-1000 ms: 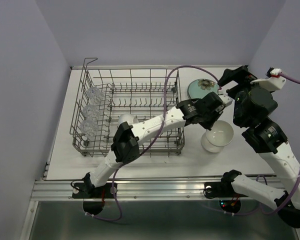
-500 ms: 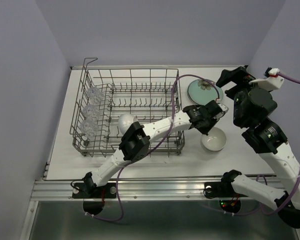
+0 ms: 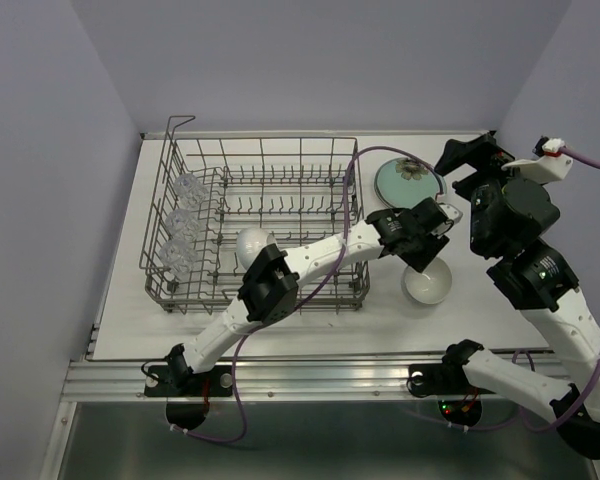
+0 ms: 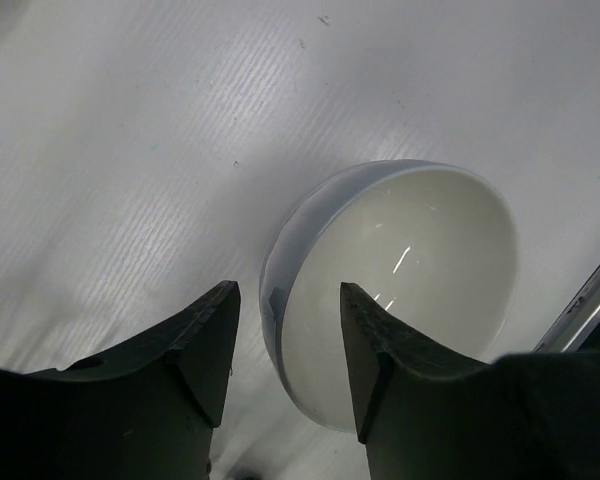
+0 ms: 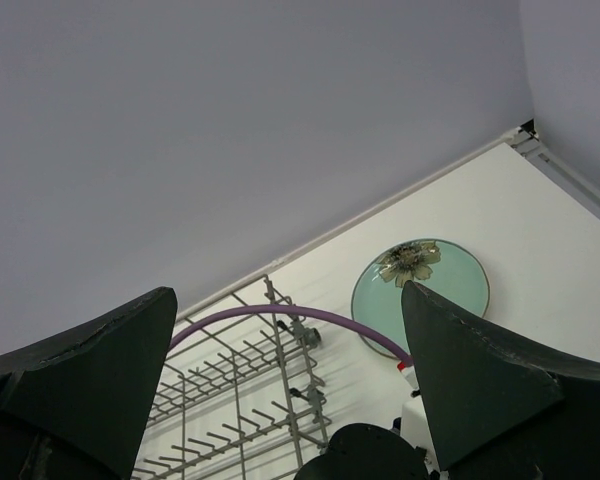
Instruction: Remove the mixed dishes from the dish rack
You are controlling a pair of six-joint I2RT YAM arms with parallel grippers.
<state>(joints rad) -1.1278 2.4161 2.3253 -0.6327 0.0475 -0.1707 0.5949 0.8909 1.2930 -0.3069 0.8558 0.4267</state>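
The grey wire dish rack [image 3: 265, 141] stands at the left of the table. It holds several clear glasses [image 3: 183, 231] along its left side and a white bowl [image 3: 252, 243] near its front. Another white bowl [image 3: 427, 283] sits upright on the table right of the rack. My left gripper [image 3: 430, 238] hovers just above it, open. In the left wrist view its fingers [image 4: 205, 340] straddle this bowl's [image 4: 410, 270] near rim without touching it. A pale green plate [image 3: 407, 180] lies flat behind. My right gripper [image 3: 462, 163] is raised at the far right, open and empty.
The right wrist view looks out level past wide-open fingers [image 5: 100, 370] on the green plate [image 5: 420, 290], the rack's right end [image 5: 280, 400] and a purple cable [image 5: 280, 315]. The lilac back wall stands close behind the rack. The left arm stretches across the rack's front right corner.
The left gripper set the bowl down right of the rack, then its jaws opened off the rim. The right arm has barely moved.
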